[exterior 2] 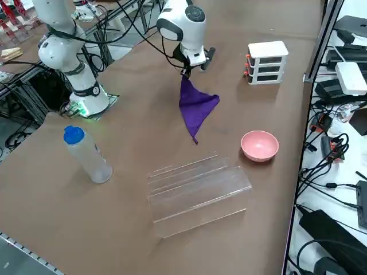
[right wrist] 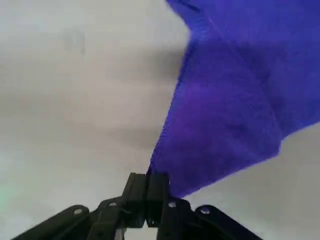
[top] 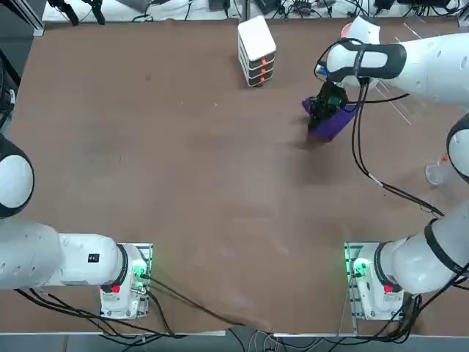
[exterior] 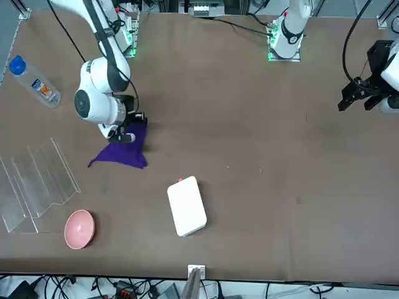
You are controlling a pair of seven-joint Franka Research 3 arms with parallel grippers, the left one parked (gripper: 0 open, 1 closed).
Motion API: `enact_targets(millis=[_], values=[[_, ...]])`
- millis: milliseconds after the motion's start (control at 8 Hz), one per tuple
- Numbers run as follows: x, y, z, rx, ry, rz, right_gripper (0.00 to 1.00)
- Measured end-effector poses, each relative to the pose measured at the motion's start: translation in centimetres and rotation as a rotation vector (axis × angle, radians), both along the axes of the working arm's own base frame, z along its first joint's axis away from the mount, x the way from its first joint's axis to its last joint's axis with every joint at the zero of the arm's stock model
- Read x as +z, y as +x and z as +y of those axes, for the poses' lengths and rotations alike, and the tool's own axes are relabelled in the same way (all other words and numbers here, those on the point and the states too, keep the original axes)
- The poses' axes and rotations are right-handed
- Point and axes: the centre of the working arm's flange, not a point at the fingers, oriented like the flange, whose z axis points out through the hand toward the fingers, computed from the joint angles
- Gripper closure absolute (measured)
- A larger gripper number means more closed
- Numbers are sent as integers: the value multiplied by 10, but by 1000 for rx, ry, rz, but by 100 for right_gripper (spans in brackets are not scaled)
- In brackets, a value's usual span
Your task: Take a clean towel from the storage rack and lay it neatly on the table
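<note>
You have the right gripper shut on a corner of the purple towel, its two fingers pinched together with the cloth hanging from them over the brown tabletop. Your towel droops in a folded, pointed shape, away from the clear rack and between that rack and the white drawer box, as you see from the right side view, while the pink bowl sits near the rack and the blue-capped bottle stands on the rack's other side.
</note>
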Motion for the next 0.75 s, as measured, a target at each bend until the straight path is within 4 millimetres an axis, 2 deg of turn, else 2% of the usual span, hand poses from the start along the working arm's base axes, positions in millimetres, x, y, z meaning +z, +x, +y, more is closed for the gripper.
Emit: enact_targets(millis=[500,625,750], values=[[-7,-9,5,9,-9,35,96],[-7,-9,5,9,-9,36,86],[-6,-8,3,2,-10,33,67]])
